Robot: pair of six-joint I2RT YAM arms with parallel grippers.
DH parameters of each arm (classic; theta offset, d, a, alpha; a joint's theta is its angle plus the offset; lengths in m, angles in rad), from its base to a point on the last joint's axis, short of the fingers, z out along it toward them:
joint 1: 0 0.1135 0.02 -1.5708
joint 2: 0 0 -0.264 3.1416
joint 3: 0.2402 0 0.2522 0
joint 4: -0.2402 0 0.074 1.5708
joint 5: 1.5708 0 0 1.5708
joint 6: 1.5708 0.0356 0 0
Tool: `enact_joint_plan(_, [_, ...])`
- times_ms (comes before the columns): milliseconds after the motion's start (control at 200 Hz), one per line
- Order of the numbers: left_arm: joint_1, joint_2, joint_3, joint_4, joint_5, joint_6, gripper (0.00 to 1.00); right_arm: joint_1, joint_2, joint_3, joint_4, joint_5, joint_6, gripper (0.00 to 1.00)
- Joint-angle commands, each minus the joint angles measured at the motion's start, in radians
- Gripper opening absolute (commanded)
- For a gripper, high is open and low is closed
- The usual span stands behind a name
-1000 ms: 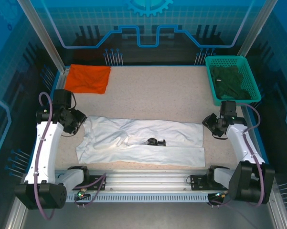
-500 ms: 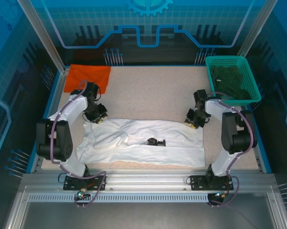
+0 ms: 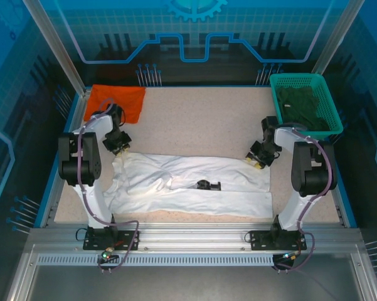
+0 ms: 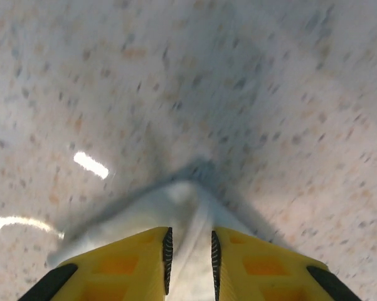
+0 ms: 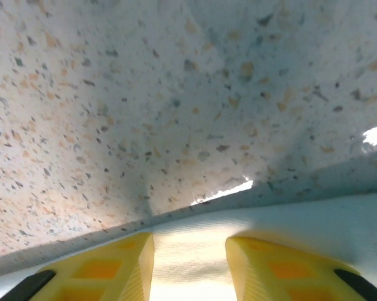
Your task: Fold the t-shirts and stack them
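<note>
Left gripper (image 4: 189, 241): jaws are standing almost closed, and the yellow fingers (image 4: 138, 263) are slightly parted, with a raised peak of white cloth loose between their ribbed inner faces. From above, this gripper is at the far left corner of the white t-shirt (image 3: 175, 200). Right gripper (image 5: 188, 251): jaws are standing well apart, released, and the two yellow fingers (image 5: 263, 257) are straddling the shirt's far edge, with flat cloth lying between them and nothing clamped. From above, it is resting at the shirt's far right corner. White t-shirt: it is lying across the near middle of the speckled table (image 3: 201, 125), stretching lengthwise from left to right as a long band between the two arms. Its right part is lying smooth, its left part is bunching into soft wrinkles, and a small black mark (image 3: 207, 185) is showing near the centre. Orange t-shirt (image 3: 116, 100): it is lying flat as a rough rectangle in the far left corner, just behind the left gripper and apart from the white one. Green basket (image 3: 329, 106): it is sitting at the far right corner, holding dark cloth (image 3: 301, 103).
</note>
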State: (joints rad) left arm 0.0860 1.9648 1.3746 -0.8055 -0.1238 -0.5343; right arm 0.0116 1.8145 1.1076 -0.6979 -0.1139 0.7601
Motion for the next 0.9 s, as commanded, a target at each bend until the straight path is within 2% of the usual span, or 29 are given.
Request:
enact_joint_plan(0, [0.005,0.01,0.058,-0.035,-0.02,0.03,0.27,-0.019,0.053,0.031,0.006,0.038,-0.005,0.41])
enact_joint_plan(165, [-0.028,-0.101,0.104,-0.065,0.027,0.01,0.31,-0.006,-0.025,0.054,-0.009,0.036,-0.012,0.44])
enact_joint_plan(320, [-0.168,-0.187,0.081,-0.052,0.122,-0.008,0.32,0.058,-0.096,0.031,-0.033,0.058,-0.021,0.45])
enact_joint_plan(455, [-0.259,-0.172,-0.016,0.019,0.169,-0.049,0.31,0.082,-0.076,-0.002,-0.03,0.064,-0.013,0.44])
enact_joint_plan(515, [-0.255,-0.147,-0.058,0.04,0.164,-0.065,0.3,0.07,-0.053,-0.006,-0.038,0.078,-0.007,0.44])
enact_joint_plan(610, [-0.229,-0.106,-0.101,0.052,0.086,-0.038,0.28,0.04,-0.026,-0.011,-0.043,0.093,-0.015,0.44])
enact_joint_plan(805, [-0.101,-0.008,-0.145,0.06,-0.01,0.021,0.27,-0.025,0.034,0.038,-0.059,0.138,-0.076,0.44])
enact_joint_plan(895, [-0.067,-0.012,-0.14,0.068,-0.02,0.031,0.28,-0.038,0.056,0.085,-0.06,0.116,-0.085,0.44])
